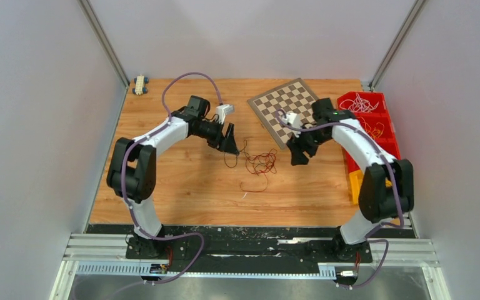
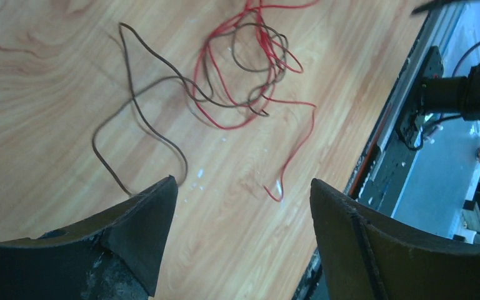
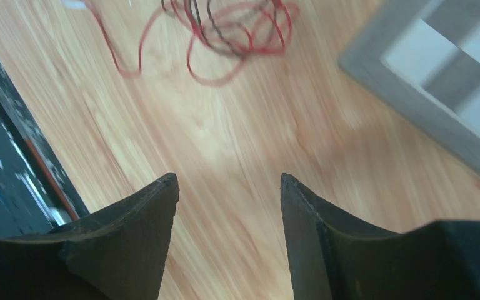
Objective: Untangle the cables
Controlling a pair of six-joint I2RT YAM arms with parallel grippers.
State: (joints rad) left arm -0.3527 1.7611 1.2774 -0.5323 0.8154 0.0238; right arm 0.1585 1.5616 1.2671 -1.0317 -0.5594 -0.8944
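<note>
Counter [image 1: 181, 181] of pale wood carries everything, with a chessboard [image 1: 290, 106] at the far side and a red bin [image 1: 384, 100] at the right edge holding more thin wires. The cables [image 1: 260, 164] to be untangled lie loose on the bare wood between the two arms, a small knot of red and dark brown loops.

The left gripper [image 2: 244, 187] hangs just up-left of the knot, jaws spread and holding nothing. The right gripper [image 3: 228, 181] sits to the knot's right, somewhat farther off, jaws also spread and holding nothing.

The brown strand [image 2: 137, 106] trails out of the knot toward the left jaws, its end just beside one fingertip, so the left arm looks better placed to take it. The red strand [image 2: 297, 147] tails off toward the near edge.

No brand, label or writing can be read.
</note>
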